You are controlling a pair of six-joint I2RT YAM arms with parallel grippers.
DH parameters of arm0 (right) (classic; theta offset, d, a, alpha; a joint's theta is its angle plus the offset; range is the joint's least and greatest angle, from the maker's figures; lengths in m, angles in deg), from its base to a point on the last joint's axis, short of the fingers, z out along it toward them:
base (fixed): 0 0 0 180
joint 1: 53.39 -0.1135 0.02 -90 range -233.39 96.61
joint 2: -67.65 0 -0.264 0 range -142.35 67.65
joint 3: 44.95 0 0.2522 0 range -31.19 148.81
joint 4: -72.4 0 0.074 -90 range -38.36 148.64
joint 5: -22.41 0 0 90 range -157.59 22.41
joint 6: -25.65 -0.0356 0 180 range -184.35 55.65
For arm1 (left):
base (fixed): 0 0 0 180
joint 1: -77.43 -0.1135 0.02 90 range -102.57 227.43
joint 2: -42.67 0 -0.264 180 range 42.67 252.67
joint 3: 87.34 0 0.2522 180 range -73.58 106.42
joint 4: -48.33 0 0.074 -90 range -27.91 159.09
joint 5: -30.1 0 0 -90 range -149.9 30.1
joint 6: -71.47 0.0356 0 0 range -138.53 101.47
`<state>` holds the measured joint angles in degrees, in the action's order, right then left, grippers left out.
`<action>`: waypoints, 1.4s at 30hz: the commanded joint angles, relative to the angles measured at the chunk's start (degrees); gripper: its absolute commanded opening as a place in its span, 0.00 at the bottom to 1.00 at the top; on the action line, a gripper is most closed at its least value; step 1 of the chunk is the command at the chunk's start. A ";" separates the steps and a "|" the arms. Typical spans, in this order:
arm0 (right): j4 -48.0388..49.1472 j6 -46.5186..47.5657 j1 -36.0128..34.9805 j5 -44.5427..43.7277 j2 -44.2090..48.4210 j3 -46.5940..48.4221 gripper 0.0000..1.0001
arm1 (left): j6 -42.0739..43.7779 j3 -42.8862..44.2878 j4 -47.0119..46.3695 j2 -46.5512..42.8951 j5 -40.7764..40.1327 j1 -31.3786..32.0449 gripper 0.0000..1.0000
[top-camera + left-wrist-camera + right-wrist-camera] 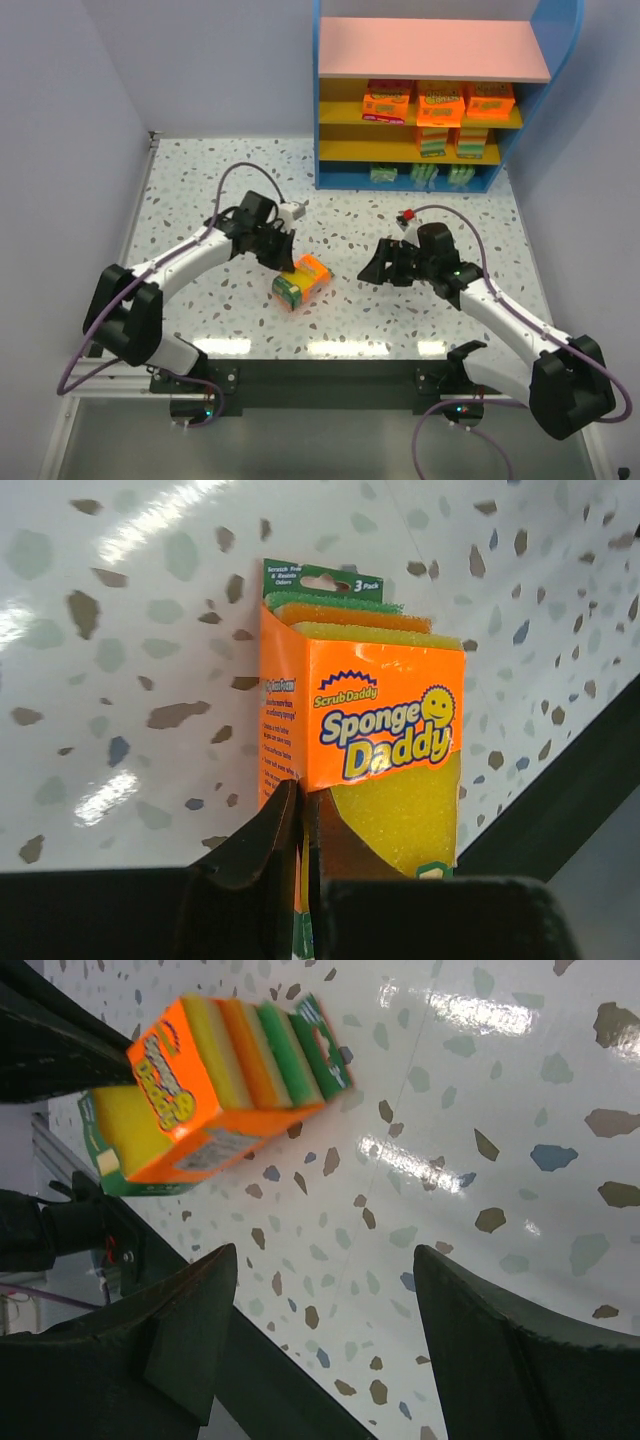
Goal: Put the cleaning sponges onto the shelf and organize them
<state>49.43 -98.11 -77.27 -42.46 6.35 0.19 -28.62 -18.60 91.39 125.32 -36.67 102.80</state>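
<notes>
Table: white speckled top, both arms bolted at its near edge

Shelf: stands at the far right of the table, blue frame, pink top board, yellow tiers below. Top tier holds three orange sponge packs side by side. Middle tier holds two more, toward the right. Bottom level shows three small green items; too small to identify.

Loose pack: at the left gripper, near the table's centre, between the two arms and well apart from the shelf. Orange sleeve, yellow, orange and green sponges showing, green header tab at one end. Label reads "Sponge Daddy" in the left wrist view; also seen in the right wrist view.

Left gripper: at the far-left end of the loose pack. In its wrist view the fingers are drawn almost together over the pack's near corner, with a sliver of orange in the gap. Cannot tell whether they pinch the pack.

Right gripper: just right of the loose pack, not touching it. Fingers spread wide in its wrist view, only bare table between them
</notes>
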 commanded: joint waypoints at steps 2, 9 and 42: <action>-7.04 6.95 0.15 0.98 1.88 4.04 0.75 | 6.04 4.95 4.80 6.88 -1.15 8.89 0.05; -7.41 8.62 0.06 6.16 1.01 3.70 0.74 | 8.50 10.92 2.61 12.70 -3.62 18.13 0.08; -8.01 17.40 -3.98 -0.43 -17.97 15.11 0.59 | -15.04 3.83 -3.54 -11.80 -43.17 20.87 0.71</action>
<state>41.93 -83.42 -80.31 -42.60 -10.24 12.23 -36.23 -9.95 89.55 114.70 -75.77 124.24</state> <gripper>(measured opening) 0.607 0.719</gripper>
